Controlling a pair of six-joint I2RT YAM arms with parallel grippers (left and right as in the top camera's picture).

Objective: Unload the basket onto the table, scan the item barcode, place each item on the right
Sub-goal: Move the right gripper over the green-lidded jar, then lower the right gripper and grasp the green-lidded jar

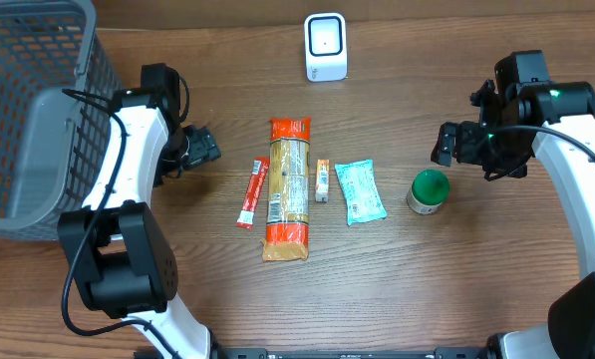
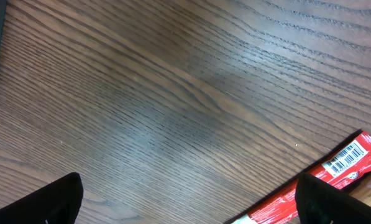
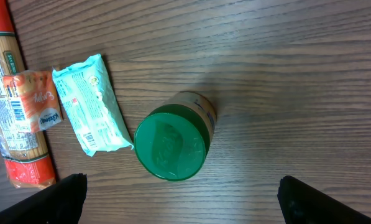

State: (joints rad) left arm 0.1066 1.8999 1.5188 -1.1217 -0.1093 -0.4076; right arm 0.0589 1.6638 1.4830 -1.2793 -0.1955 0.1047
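matt wood-grain table (image 1: 456,289), grey plastic mesh basket (image 1: 38,60), perhaps glossy green jar lid (image 3: 171,144).

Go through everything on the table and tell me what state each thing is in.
Left gripper: open, empty.
Right gripper: open, empty.
Jar: upright, green lid on.
Pasta pack: lying flat.
Red stick packet: lying flat, barcode facing up.
Small orange packet: standing on its long edge.
Teal packet: lying flat.
Scanner: standing, untouched.
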